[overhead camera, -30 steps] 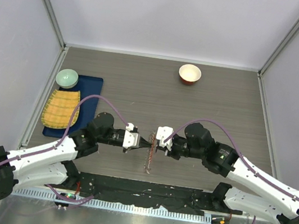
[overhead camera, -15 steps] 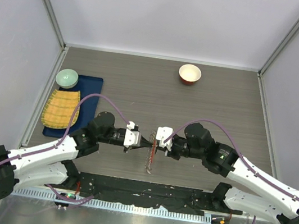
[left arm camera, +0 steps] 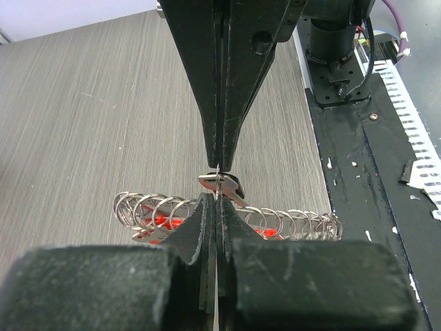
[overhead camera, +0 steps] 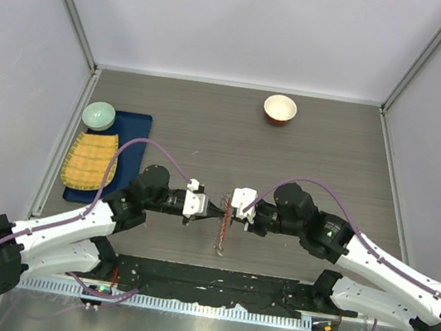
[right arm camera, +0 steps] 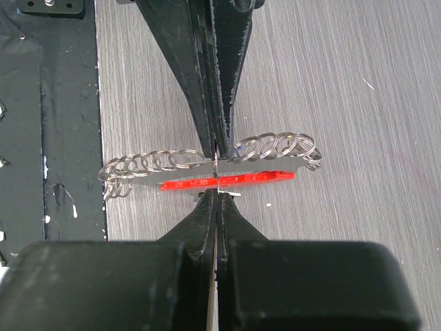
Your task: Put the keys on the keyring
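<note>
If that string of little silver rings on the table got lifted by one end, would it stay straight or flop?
Likely flop: the string of rings is one continuous coil of wire, so it should sag and swing. Its thin wire suggests it's light. The red bar alongside looks solid, so probably stays stiff.

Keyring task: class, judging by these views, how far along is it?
So far: no key visibly hangs on the keyring. In hand: left gripper and right gripper, both shut, meet tip to tip on a thin silvery piece by its rings. Left: threading that piece on, then any others.
</note>
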### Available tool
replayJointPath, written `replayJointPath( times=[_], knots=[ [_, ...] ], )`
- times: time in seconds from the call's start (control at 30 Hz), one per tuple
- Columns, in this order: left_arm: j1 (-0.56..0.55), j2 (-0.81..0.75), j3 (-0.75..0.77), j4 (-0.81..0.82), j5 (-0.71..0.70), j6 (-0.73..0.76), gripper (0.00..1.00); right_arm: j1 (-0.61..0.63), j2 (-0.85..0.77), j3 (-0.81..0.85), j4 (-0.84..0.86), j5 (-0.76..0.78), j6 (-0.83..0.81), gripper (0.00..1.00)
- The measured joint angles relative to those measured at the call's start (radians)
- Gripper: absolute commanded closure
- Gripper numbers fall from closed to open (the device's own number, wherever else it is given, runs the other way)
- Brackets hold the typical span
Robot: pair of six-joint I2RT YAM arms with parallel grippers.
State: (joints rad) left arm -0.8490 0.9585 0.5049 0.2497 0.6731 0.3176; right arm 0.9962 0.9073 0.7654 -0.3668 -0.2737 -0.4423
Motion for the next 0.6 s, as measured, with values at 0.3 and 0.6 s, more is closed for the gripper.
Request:
replayJointPath(
  times=[0.3, 0.6],
  knots=[
    [0.000, 0.002, 0.000, 0.000, -0.007, 0.000, 1.00, 0.004, 0.000, -0.003, 0.000, 0.008, 0.000, 0.99],
    [0.000, 0.009, 0.000, -0.001, -0.018, -0.001, 1.00, 0.006, -0.005, -0.005, 0.000, 0.027, 0.000, 0.99]
  ],
)
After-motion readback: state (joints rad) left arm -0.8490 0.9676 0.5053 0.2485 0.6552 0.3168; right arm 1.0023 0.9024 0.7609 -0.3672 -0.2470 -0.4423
